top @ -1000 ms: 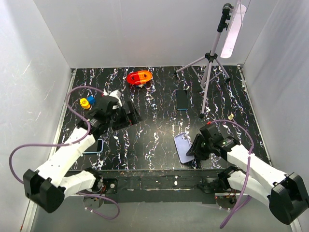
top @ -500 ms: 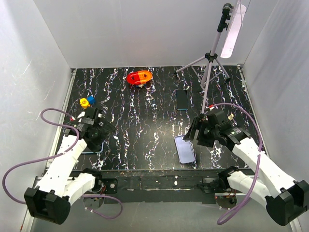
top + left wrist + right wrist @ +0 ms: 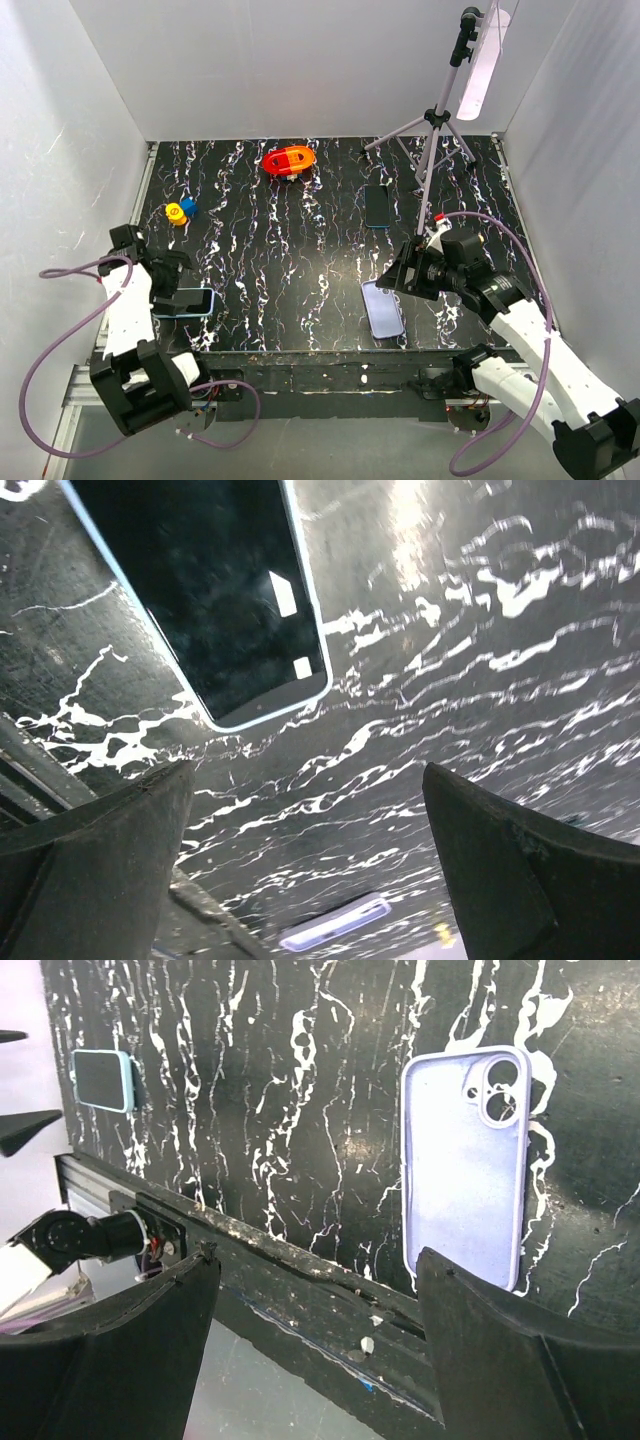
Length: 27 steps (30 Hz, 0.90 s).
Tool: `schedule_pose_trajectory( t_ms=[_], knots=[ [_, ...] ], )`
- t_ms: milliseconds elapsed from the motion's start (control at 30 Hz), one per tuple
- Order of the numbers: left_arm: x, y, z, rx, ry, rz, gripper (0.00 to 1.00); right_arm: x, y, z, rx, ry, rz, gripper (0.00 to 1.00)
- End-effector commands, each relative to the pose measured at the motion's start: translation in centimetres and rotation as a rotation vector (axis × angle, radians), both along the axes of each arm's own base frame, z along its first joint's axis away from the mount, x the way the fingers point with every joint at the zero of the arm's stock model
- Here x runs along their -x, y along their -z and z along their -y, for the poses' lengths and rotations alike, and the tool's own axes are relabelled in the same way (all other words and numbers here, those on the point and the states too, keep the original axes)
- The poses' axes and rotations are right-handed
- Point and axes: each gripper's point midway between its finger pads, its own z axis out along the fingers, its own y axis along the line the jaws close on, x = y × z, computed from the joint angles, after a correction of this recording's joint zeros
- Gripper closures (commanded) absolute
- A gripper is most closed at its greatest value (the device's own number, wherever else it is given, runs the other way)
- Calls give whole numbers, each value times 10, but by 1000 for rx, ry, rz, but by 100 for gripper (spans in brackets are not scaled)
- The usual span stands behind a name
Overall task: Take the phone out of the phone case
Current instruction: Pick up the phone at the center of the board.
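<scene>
A lavender phone case [image 3: 383, 308] lies flat near the table's front edge, its inside up and nothing in it; it also shows in the right wrist view [image 3: 465, 1160] and far off in the left wrist view [image 3: 335, 925]. A dark-screened phone with a light blue rim [image 3: 188, 302] lies at the front left, also seen in the left wrist view [image 3: 220, 600] and the right wrist view [image 3: 103, 1078]. A bare black phone [image 3: 377, 206] lies further back. My left gripper [image 3: 178, 272] [image 3: 310, 860] is open and empty just above the blue-rimmed phone. My right gripper [image 3: 398, 278] [image 3: 315, 1350] is open and empty, raised above the lavender case.
A red-orange object [image 3: 288, 160] sits at the back. A yellow and blue toy [image 3: 180, 211] is at the left. A tripod [image 3: 432, 135] with a light stands at the back right. White walls enclose three sides.
My left arm has pulled back from mid-left to the front left, over the blue-rimmed phone. My right gripper has lifted up and back off the lavender case.
</scene>
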Motion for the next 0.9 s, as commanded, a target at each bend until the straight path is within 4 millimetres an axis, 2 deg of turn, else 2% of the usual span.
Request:
schedule_pose_trajectory(
  t_ms=[0,167,233,300,467,633,800,867],
  knots=[
    [-4,16,-11,81,-143,13,2,-3,-35,-5,-75,-25,119,14],
    [-4,43,-24,120,-305,0,2,-4,-39,2,-27,-24,144,14],
    [-9,47,-29,107,-323,11,2,-4,-40,1,-36,-27,148,13],
    [-5,55,-35,96,-358,-26,2,-4,-40,-1,-50,-29,151,13],
    [2,74,-34,120,-382,-113,2,-3,-38,0,-62,-21,159,13],
    [13,82,-38,87,-394,-180,2,-3,-36,1,-61,-16,156,13],
    [12,85,-41,72,-375,-179,2,-3,-36,1,-70,-12,157,13],
    [12,89,-48,42,-369,-201,2,-3,-37,1,-72,-12,155,13]
  ],
)
